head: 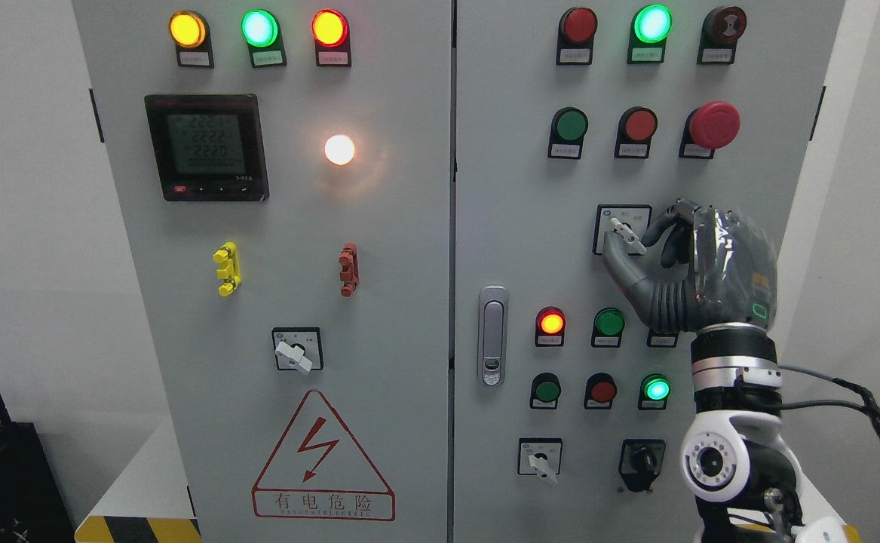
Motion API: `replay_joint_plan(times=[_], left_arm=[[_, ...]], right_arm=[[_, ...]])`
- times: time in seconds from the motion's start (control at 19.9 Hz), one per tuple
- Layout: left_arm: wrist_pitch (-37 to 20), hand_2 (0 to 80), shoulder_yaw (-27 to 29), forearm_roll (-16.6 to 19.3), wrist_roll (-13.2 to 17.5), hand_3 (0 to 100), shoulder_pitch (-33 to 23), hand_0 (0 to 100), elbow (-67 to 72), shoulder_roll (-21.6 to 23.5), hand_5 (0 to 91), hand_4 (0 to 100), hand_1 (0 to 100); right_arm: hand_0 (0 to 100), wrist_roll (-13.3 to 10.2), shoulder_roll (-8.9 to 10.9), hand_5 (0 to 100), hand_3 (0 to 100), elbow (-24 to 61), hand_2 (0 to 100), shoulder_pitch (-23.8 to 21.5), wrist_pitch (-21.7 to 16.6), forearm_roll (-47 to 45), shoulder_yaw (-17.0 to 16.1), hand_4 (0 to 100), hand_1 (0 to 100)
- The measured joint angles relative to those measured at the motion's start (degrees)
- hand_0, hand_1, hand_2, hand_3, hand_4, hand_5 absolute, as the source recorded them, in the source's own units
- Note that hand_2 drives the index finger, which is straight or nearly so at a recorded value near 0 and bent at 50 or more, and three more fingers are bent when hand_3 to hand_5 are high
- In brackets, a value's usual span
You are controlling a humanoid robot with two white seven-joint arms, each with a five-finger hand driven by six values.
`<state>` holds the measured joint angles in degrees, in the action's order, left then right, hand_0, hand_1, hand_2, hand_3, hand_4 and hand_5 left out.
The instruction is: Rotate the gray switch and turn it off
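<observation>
Cabinet, gray and two-doored, fills the head view; indicator lamps, push buttons and several rotary switches sit on both doors. Right hand reaches the upper middle of the right door, with its arm entering from the lower right. Thumb and fingers close around the gray switch, whose lever points down-right on its square plate. Contact appears made, so the grasp step is judged complete and rotation is in hand. Next move calls for a wrist turn while pinch pressure holds, keeping the lever from slipping out
</observation>
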<state>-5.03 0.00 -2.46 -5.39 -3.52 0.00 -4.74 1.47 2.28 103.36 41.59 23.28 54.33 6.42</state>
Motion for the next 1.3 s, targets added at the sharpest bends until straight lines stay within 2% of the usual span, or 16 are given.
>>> replay_joint_plan(times=[0.7, 1.3], left_arm=[[0.0, 0.0, 0.0, 0.0, 0.1, 0, 0.0, 12, 0.0, 0.0, 0.0, 0, 39], [0.0, 0.0, 0.0, 0.0, 0.2, 0, 0.0, 12, 0.0, 0.0, 0.0, 0, 39]], right_arm=[[37, -0.1, -0.06, 100, 93, -0.3, 67, 0.3, 0.1, 0.0, 0.6, 90, 41], [42, -0.4, -1.49, 100, 95, -0.4, 69, 0.4, 0.1, 0.0, 0.9, 90, 41]])
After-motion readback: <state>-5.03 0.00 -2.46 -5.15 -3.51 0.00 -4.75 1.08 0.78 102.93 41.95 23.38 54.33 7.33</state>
